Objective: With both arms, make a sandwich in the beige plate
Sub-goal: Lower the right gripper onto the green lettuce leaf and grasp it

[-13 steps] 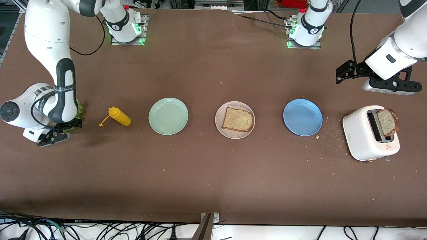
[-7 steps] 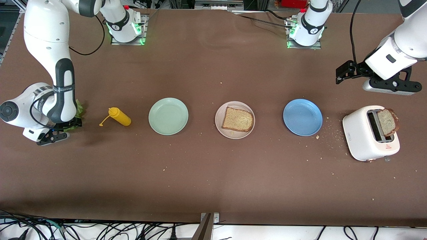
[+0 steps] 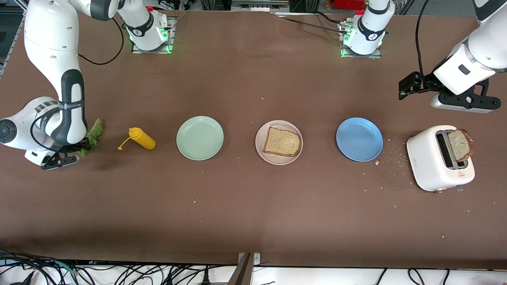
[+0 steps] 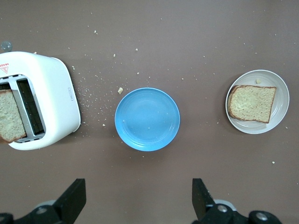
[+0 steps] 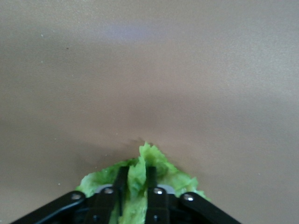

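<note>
- The right gripper (image 5: 137, 186), at the right arm's end of the table, is still closing: its fingers (image 5: 120, 183) now pinch a fold of the lettuce leaf (image 3: 93, 134) between them, where a second ago they stood apart around it.
- The leaf now shows more fully beside the right arm's wrist than it did a second ago; the lift has not begun.
- The beige plate (image 3: 262, 152) lies well away from the right gripper toward the table's middle, past the yellow bottle (image 3: 141, 138) and the mint-green plate (image 3: 199, 138). One bread slice (image 3: 281, 141) lies on it.
- The left gripper (image 4: 138, 203) waits, jaws fully apart and empty, over bare table beside the blue plate (image 4: 147, 119) and the toaster (image 3: 435, 160). A second bread slice (image 3: 459, 144) stands in the toaster slot.
- Meaning for the task: the filling is being gripped, not yet secured. Remaining, by judgement: carry the leaf to the plated slice, then add the toaster slice.
</note>
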Robot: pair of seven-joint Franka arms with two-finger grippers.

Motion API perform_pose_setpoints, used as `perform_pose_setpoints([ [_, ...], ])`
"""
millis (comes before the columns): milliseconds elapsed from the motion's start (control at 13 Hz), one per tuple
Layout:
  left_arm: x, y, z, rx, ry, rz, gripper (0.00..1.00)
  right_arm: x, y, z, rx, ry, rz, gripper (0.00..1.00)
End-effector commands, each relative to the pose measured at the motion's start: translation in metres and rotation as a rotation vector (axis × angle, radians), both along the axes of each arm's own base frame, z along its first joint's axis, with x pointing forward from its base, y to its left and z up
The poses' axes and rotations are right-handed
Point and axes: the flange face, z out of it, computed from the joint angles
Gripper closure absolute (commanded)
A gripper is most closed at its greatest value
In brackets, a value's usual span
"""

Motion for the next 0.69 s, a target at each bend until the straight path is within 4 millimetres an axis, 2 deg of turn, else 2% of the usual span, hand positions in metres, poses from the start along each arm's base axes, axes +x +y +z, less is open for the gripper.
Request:
perform_pose_setpoints([
  [0,-0.007,-0.001,0.004,-0.023,0.002,-0.005,0.0,-0.002,0.003,0.001,0.026,0.002,-0.005,1.0],
  [307,-0.007,0.0,0.004,-0.024,0.003,-0.003,0.0,0.008,0.014,0.018,0.034,-0.031,0.014,1.0],
  [537,-0.008,-0.002,0.004,-0.024,0.003,-0.006,0.0,0.027,0.035,0.048,0.078,-0.044,0.04,1.0],
  [614,-0.007,-0.001,0.004,-0.024,0.003,-0.005,0.0,0.035,0.042,0.065,0.11,-0.028,0.043,1.0],
])
